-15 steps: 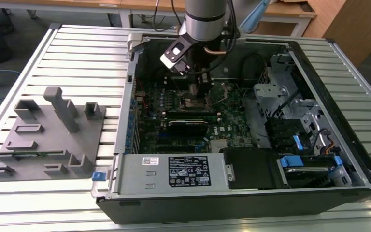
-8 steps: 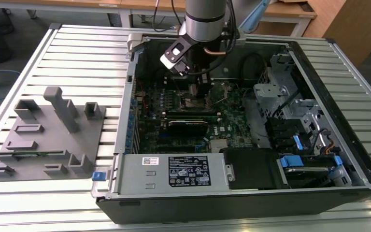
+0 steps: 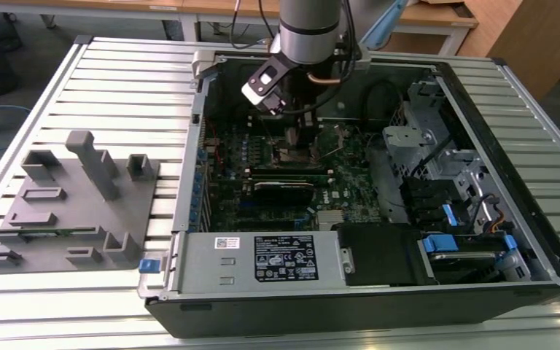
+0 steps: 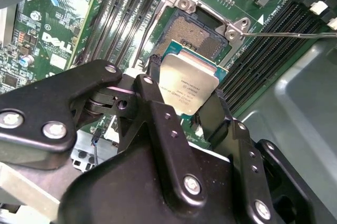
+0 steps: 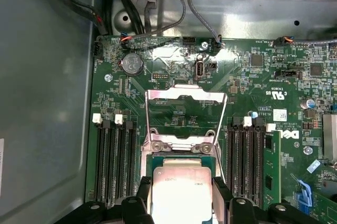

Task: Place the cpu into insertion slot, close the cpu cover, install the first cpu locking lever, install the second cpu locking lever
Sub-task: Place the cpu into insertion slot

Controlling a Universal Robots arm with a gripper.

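Clamping the cpu [image 4: 188, 89] between its jaws, gripper [image 4: 186, 83] over open socket [image 4: 196, 30]

White label [image 3: 285, 257] on power supply [image 3: 212, 273], faint print on cpu [image 4: 189, 89]: both illegible.

The arm [image 3: 309, 25] comes down from above in the exterior view, its grey wrist section close to vertical. The gripper [image 4: 185, 84] points downward below it. In both wrist views its two black fingers [image 4: 158, 113] are drawn in against opposite edges of the cpu [image 4: 190, 92], clamping it between their tips.
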